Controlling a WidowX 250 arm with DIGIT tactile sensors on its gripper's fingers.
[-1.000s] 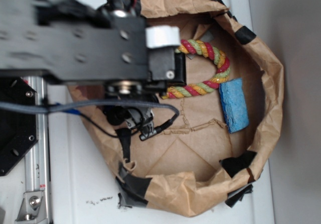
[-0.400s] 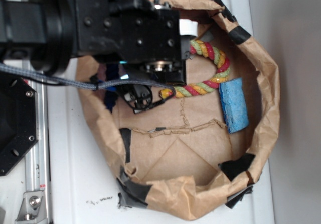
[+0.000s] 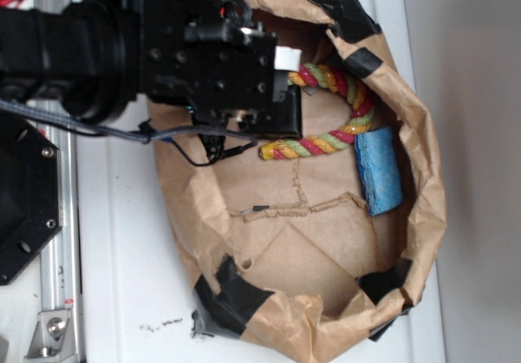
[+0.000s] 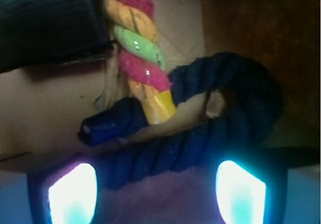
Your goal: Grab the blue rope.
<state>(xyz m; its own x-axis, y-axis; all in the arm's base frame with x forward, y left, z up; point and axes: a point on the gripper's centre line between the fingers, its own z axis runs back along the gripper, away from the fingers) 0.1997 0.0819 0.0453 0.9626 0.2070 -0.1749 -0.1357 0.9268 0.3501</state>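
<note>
Blue rope looped beside striped rope, no legible writing

1. Blue rope, dark navy twisted cord: one.
2. Striped rope, red-yellow-green: one.
3. Sponge block, light blue: one.
4. Paper bag, brown, rim rolled and taped: one.
5. Gripper, black: one.

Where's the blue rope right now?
Wrist view only: the blue rope loops at centre-right, its blue tip beside the striped rope end. The arm hides it in the exterior view.
</note>
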